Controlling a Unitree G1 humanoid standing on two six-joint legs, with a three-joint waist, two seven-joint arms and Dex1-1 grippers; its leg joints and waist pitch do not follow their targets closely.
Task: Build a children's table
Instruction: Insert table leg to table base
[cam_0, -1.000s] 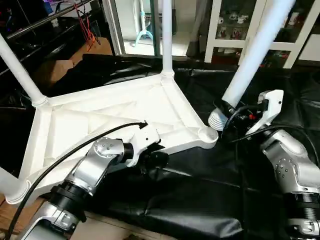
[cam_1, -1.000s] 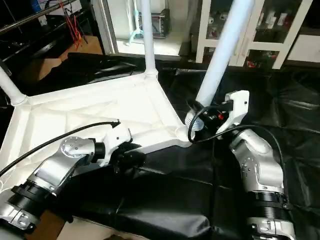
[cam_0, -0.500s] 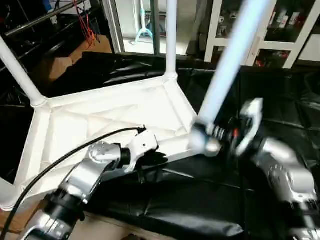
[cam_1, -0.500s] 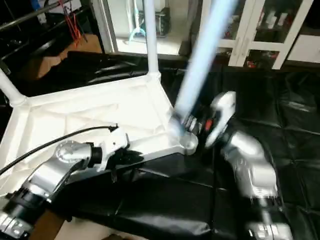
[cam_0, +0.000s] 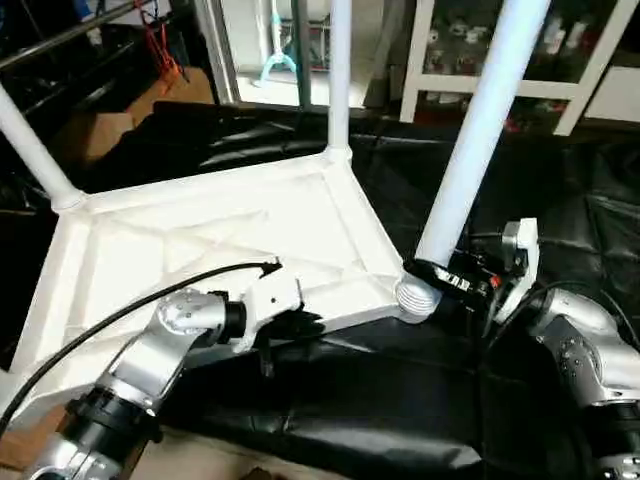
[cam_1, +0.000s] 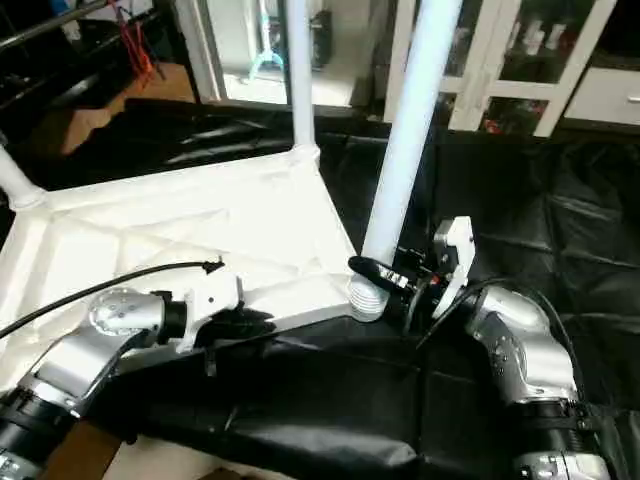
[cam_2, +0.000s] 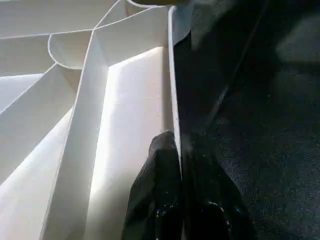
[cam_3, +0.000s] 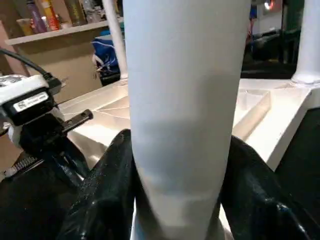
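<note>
The children's table tabletop (cam_0: 200, 230) lies upside down on a black sheet, ribs facing up. One white leg (cam_0: 339, 70) stands in its far corner and another leg (cam_0: 30, 140) in its left corner. My right gripper (cam_0: 440, 280) is shut on a further leg (cam_0: 478, 130) just above its ribbed end (cam_0: 415, 298). That end sits at the tabletop's near right corner and hides the socket, and the leg leans slightly right. In the right wrist view black fingers (cam_3: 107, 190) flank the leg (cam_3: 185, 100). My left gripper (cam_2: 179, 142) pinches the tabletop's near rim (cam_2: 172, 100).
Crumpled black sheet (cam_0: 380, 400) covers the work surface around the tabletop. White glass-door cabinets (cam_0: 590, 60) stand behind, and a cardboard box (cam_0: 95, 135) sits at the far left. A black cable (cam_0: 120, 315) arcs from my left wrist over the tabletop.
The right gripper swung the leg's ribbed end from beside the near right corner onto it, and the leg now stands more upright. The left gripper closed on the near rim. The camera shifted.
</note>
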